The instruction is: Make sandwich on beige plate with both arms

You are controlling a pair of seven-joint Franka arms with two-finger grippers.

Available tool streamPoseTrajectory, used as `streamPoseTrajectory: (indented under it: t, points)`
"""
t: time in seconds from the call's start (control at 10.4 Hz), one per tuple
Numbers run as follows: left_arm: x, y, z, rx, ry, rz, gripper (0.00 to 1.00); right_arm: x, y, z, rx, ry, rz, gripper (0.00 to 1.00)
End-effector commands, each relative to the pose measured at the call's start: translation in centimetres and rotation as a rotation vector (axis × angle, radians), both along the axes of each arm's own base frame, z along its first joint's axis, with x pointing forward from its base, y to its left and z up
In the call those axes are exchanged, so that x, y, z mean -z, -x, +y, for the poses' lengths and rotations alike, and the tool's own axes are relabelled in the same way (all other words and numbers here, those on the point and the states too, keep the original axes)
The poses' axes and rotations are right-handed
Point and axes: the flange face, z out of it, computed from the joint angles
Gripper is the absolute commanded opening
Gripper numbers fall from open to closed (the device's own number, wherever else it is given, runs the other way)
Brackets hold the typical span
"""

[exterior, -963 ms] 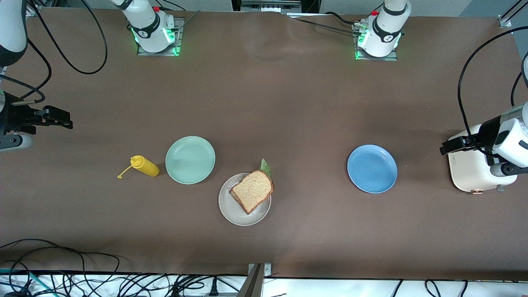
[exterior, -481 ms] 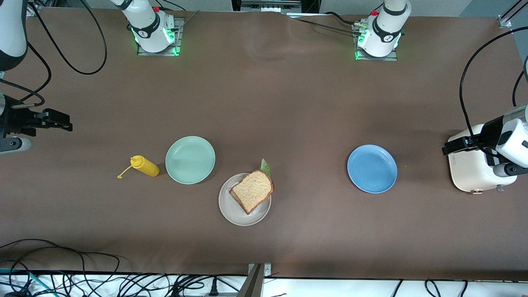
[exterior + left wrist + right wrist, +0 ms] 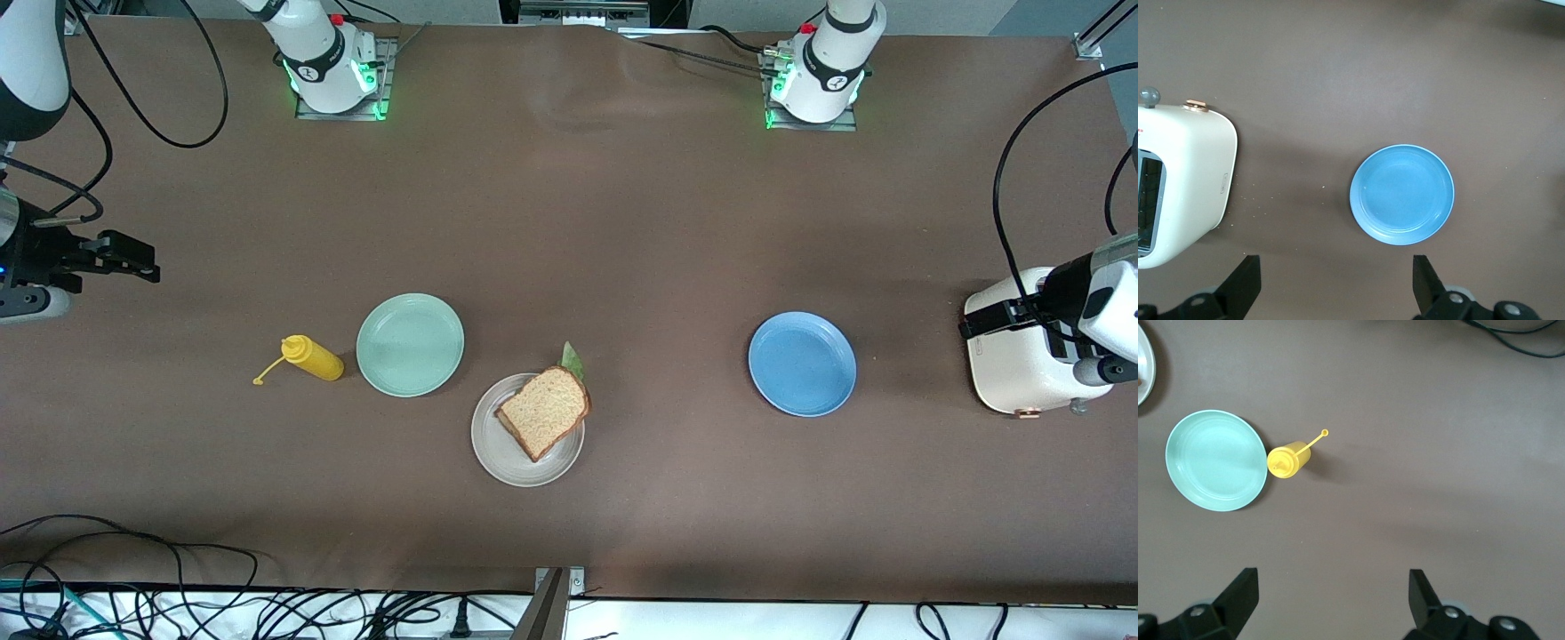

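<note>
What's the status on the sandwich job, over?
Left gripper open, empty, over the toaster. Right gripper open, empty, at the right arm's end of the table. Sandwich assembled on the beige plate. Nothing in the way.

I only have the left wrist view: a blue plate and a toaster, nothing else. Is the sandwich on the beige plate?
Observer: Yes. The sandwich lies on the beige plate, with lettuce poking out.
Operator: Where is that from the blue plate?
Observer: Toward the right arm's end from the blue plate, slightly nearer the front camera.
Operator: And the right end effector?
Observer: The right end effector is open and holds nothing, over the right arm's end of the table.
</note>
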Motion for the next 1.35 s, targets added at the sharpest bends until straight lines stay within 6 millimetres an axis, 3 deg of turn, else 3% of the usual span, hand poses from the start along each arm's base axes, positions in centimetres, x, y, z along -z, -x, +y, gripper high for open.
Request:
streamPoseTrajectory:
  t: [0.0, 0.19, 1.25]
  points:
    - [-0.6, 0.8, 0.1, 0.027, 0.000, -0.014, 1.00, -0.7, 1.6, 1.9, 0.036, -0.045, 0.046, 1.00]
    - [-0.7, 0.8, 0.3, 0.024, 0.001, -0.016, 1.00, -1.0, 1.8, 3.1, 0.051, -0.040, 0.058, 1.00]
    - [-0.5, 0.8, -0.6, 0.031, 0.007, -0.010, 1.00, -1.1, 1.5, 1.0, 0.078, 0.019, 0.050, 1.00]
